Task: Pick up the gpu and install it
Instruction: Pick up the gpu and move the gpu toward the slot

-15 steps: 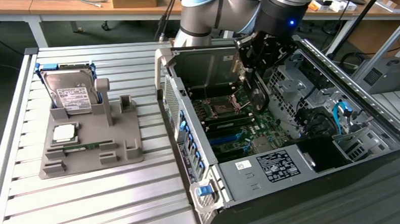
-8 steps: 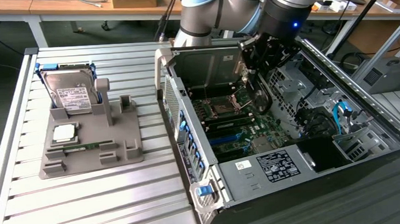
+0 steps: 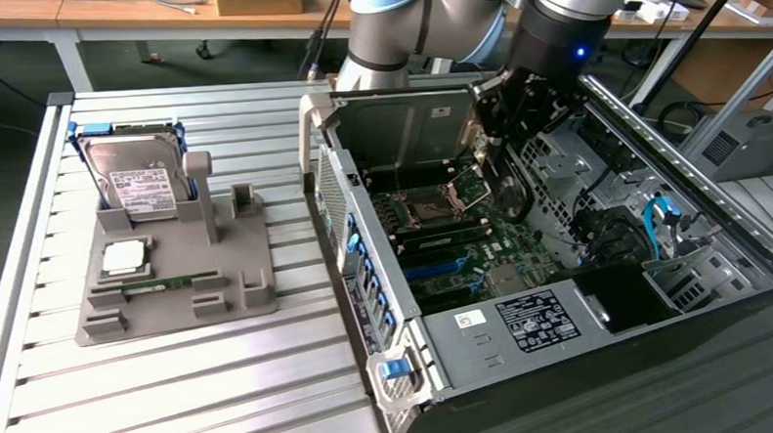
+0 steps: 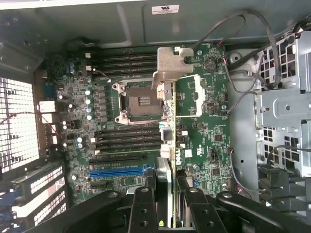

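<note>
1. Green and thin, the gpu (image 4: 173,126) is seen edge-on. It sits between the fingers (image 4: 143,206) of the gripper (image 4: 167,199), which are closed on both its faces.
2. Its long axis runs straight out from the fingertips, away from the wrist. The silver bracket (image 4: 172,65) is at the far end from the hand.
3. Beyond the card lies the motherboard (image 4: 121,121). The empty socket (image 4: 138,99) is just to one side of the card's line, and the blue slot (image 4: 116,171) is closer to the fingers on that same side.
4. Judging from the wrist view, the card's edge crosses the slots at about a right angle, not along them. The coming move turns on this mismatch of axes. How far the card hangs off the board I cannot tell.
5. In the exterior view the arm reaches down from above into the open case (image 3: 419,367). The gripper (image 3: 519,113) points downward, inside the case walls and over the far part of the board from the blue latch (image 3: 393,368).
</note>
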You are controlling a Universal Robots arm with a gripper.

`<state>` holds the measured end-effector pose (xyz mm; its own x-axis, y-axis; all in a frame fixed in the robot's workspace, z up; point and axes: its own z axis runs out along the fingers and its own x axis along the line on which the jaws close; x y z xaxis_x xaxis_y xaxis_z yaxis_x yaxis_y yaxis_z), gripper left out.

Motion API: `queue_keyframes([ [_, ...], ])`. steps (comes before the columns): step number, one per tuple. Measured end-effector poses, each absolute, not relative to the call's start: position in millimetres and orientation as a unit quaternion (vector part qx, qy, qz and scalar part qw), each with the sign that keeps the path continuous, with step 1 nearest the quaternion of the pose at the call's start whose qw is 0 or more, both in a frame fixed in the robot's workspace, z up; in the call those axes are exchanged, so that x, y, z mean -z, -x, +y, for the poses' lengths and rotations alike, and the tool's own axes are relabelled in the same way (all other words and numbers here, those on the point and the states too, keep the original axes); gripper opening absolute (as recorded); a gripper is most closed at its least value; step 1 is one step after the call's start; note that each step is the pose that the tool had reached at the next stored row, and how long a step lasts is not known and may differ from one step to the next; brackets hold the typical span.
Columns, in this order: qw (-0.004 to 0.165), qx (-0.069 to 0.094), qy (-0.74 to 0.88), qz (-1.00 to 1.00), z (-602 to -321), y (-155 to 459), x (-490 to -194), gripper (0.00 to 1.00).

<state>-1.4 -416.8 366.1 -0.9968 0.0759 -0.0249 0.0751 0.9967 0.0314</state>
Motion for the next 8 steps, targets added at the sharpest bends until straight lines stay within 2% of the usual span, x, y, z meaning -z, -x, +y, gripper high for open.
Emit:
queue_keyframes([
  [8, 0.013, -0.015, -0.038, 0.999, -417.9, -6.2, -363.9, 0.27],
])
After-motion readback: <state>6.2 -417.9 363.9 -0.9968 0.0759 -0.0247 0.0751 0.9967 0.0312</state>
